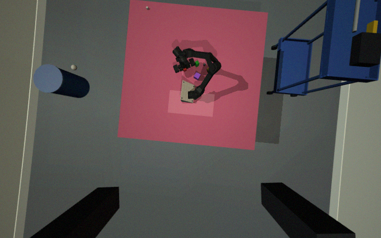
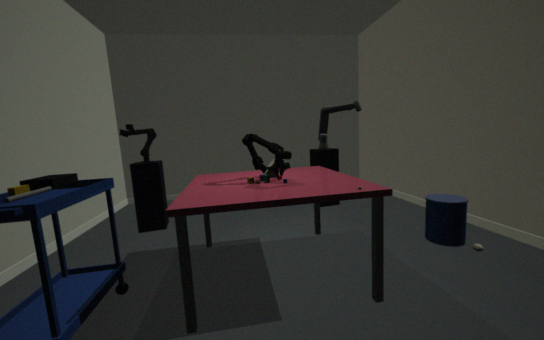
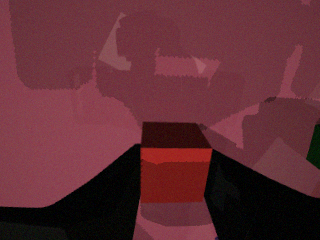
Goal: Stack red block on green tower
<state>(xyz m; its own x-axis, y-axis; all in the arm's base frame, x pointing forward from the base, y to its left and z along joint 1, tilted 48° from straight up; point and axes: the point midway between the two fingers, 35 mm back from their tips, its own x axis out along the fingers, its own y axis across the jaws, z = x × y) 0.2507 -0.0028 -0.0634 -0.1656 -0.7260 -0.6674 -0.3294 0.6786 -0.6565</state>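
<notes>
The red block point(image 1: 184, 69) point(image 2: 280, 177) point(image 3: 175, 177) is between the two black fingers of my gripper point(image 3: 169, 152), which is shut on it. In the wrist view both fingers touch the block's sides, and its top face is level. Whether it is clear of the table is hard to tell. The green tower point(image 1: 197, 63) point(image 2: 266, 178) stands upright a short way to the right of the gripper in the top view. Only a dark green edge of it point(image 3: 315, 150) shows at the right of the wrist view. The fingers do not touch the tower.
A purple block point(image 1: 197, 75) point(image 2: 262, 176) lies near the tower, towards the arm's base. A yellow block point(image 2: 250, 180) and a small blue block point(image 2: 285, 180) stand on the pink table point(image 1: 157, 126) point(image 2: 224, 196). A tiny pale cube point(image 1: 147, 7) point(image 2: 360, 188) lies near a far corner.
</notes>
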